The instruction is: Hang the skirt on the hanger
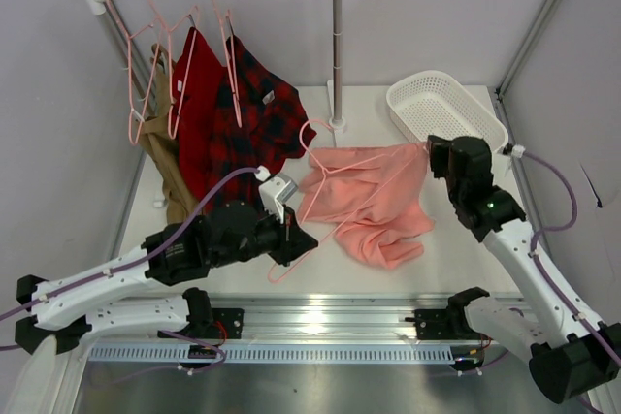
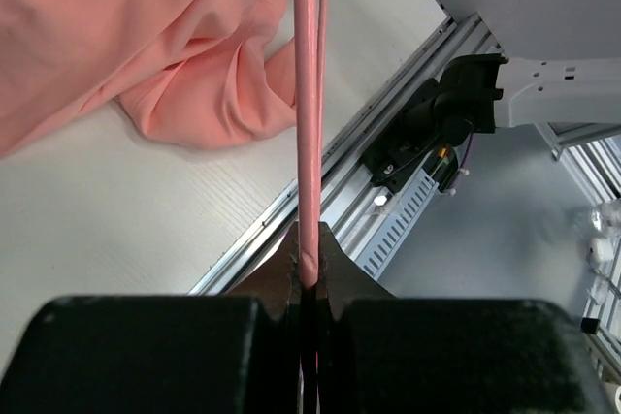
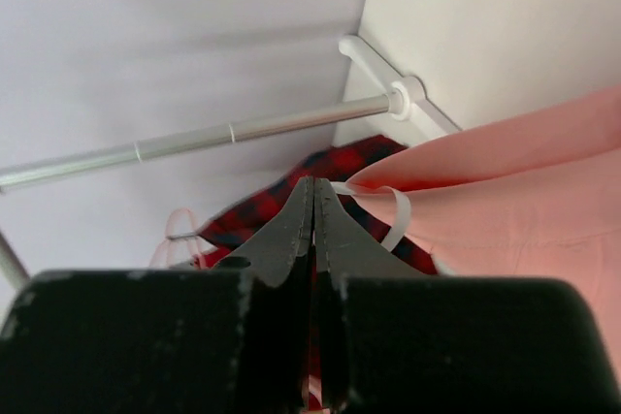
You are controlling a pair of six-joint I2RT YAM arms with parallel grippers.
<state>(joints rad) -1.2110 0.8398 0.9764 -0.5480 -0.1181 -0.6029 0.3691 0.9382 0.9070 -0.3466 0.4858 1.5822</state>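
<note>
On the white table (image 1: 451,249), midway along its near edge, soft salmon-pink cloth skirt (image 1: 374,203) lay crumpled under thin pale-pink wire hanger (image 2: 306,94), left gripper (image 2: 309,257) clamped on the wire, right gripper (image 3: 312,187) pinching a skirt corner; cloth risked shifting should the wire twist.

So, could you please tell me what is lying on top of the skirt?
The hanger rests on the skirt by its hook end; its lower bar passes over the cloth.
</note>
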